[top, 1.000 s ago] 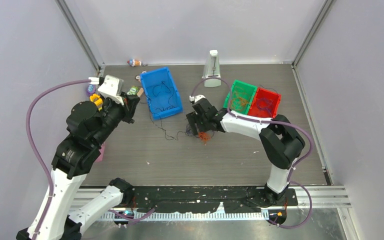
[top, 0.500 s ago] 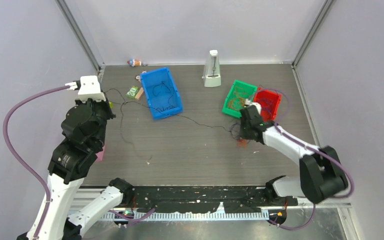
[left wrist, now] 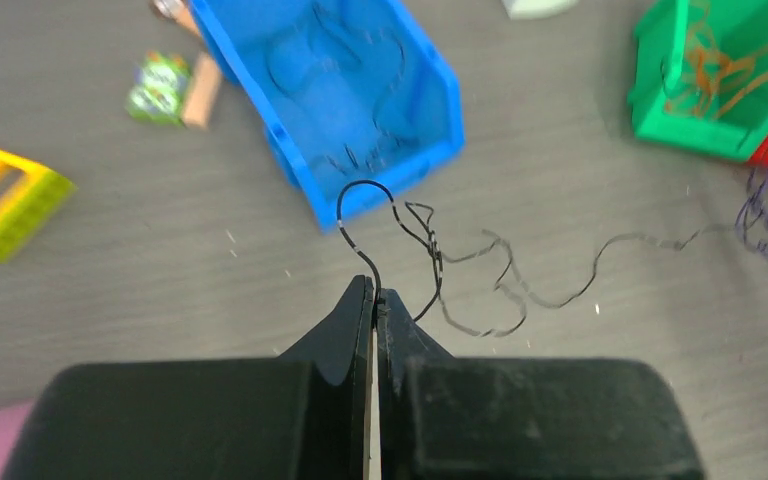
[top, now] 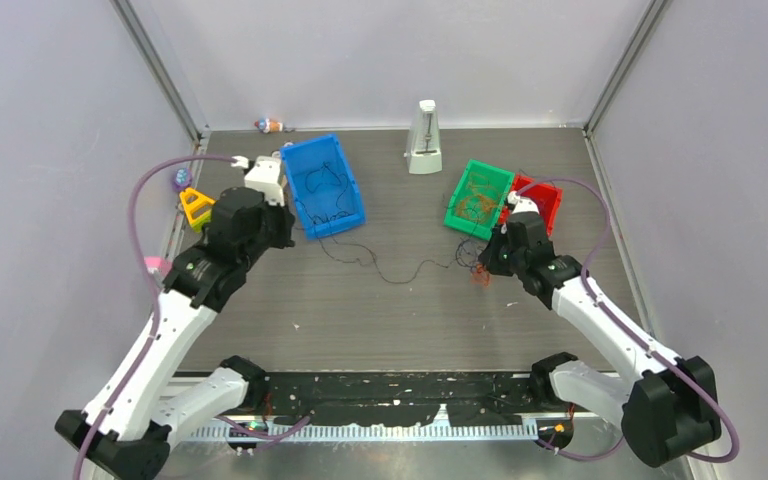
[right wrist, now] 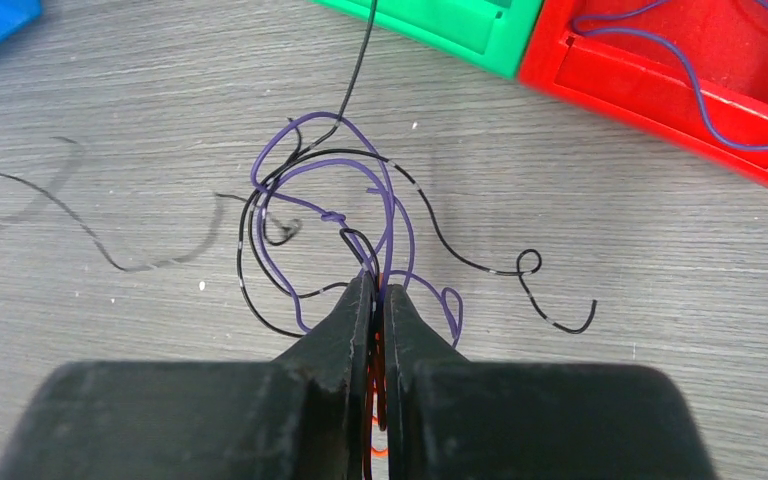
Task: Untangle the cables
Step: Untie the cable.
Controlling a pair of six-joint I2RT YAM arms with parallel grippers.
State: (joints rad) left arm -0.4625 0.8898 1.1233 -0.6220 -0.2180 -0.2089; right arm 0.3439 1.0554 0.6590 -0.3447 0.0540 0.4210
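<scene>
Cables (right wrist: 332, 217) in blue bin (left wrist: 422, 168), green bin (left wrist: 695, 135)

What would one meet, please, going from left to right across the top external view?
Yellow toy → blue bin → metronome → green bin → red bin.

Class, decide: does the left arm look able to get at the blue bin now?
Probably yes: the left gripper, shut on a black cable, sits close to the blue bin with only that cable between.
</scene>
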